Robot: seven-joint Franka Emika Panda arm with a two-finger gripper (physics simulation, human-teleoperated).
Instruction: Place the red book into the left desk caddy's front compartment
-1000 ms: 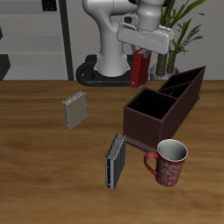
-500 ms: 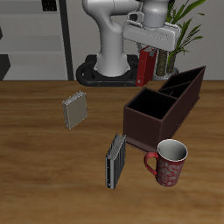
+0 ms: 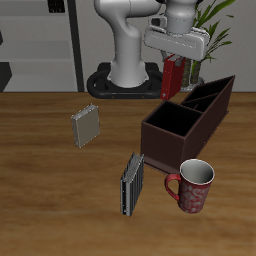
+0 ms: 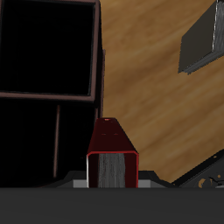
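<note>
Claw (image 3: 174, 64) gripping red book (image 3: 170, 78), long axis vertical

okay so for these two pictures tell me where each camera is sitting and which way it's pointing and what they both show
Exterior view: sits in front of and above the table, facing back toward the robot's base; shows the arm, the gripper holding the red book above the desk caddy, plus two grey books and a mug.
Wrist view: sits on the gripper, looking down past the red book at the caddy's compartments and the wooden table; the gripper's body shows at the frame's edge.
Shared: red book, caddy, table, one grey book.
</note>
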